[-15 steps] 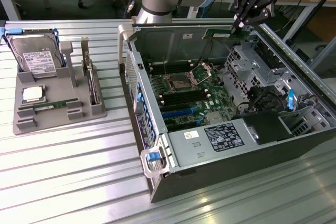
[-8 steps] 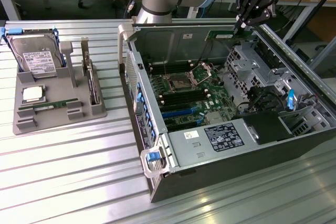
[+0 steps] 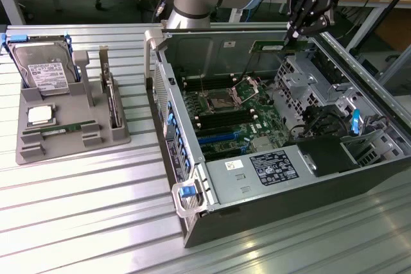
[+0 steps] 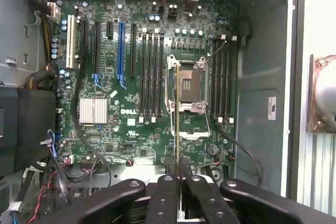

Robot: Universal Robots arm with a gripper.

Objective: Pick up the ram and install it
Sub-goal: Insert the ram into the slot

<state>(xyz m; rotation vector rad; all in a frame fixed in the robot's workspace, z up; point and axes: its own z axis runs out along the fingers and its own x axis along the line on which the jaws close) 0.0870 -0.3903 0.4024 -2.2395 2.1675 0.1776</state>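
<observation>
Right, exterior view first: the black multi-fingered gripper [image 3: 293, 36] hangs over the far edge of the open dark-grey computer case [image 3: 257, 216]. Its fingers are pinched together on the ram [image 3: 270, 47], a long thin green circuit-board stick held roughly level above the green motherboard [image 3: 225, 113]. Toward the ribbed metal table [image 3: 96, 222]'s edge on the exterior view's left, a grey plastic parts tray [image 3: 26, 149] carries a boxy silver hard drive [image 3: 45, 68].

Over to the wrist view: the ram [image 4: 178, 108] shows edge-on, clamped between the black fingers [image 4: 163, 198]. It hovers across the silver processor socket [image 4: 189, 85], parallel to the black memory slots [image 4: 152, 74] beside it. Doing this well, I'd judge, means holding that edge square to a slot and seating it evenly.
</observation>
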